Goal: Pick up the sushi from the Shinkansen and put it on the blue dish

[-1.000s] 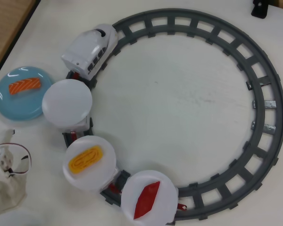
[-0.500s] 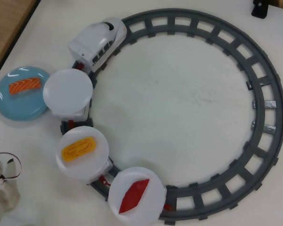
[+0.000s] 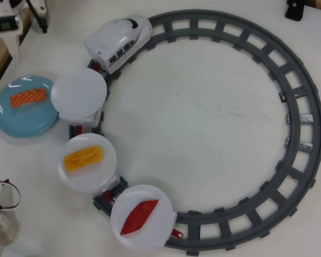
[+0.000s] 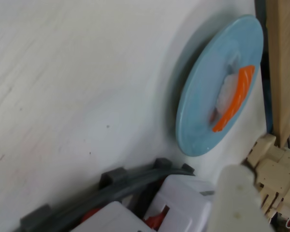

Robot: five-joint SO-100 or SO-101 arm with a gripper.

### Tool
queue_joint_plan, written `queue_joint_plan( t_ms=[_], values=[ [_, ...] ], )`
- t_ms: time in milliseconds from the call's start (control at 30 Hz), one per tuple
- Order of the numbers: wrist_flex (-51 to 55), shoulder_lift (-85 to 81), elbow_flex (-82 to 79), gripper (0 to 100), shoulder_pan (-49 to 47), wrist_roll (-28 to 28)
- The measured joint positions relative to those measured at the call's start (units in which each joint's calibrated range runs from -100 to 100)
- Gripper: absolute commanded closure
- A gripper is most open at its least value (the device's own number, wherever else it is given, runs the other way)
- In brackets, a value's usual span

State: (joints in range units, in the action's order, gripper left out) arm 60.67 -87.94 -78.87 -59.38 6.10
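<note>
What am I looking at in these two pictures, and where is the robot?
One camera looks straight down at a table. A grey ring of track carries a white toy train pulling three white plates: one empty, one with a yellow egg piece, one with a red piece. Beside them a blue dish holds the orange salmon sushi. The second camera rides on the robot arm's wrist, seeing the same dish and sushi tilted. The arm itself hardly shows; I cannot tell whether its gripper is open, and no other piece shows in its grasp.

Colours we see on the table

Orange, white-striped sushi (image 3: 28,98) on our light-blue dish (image 3: 21,122); white Shinkansen (image 3: 117,42), grey track (image 3: 299,107), yellow piece (image 3: 83,156), red piece (image 3: 138,217).
</note>
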Motion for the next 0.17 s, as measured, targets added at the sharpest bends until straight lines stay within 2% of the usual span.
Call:
queue_joint_plan(
  t_ms=[167],
  values=[
    [0.0,0.0,0.0,75,-0.08,0.0]
  ],
)
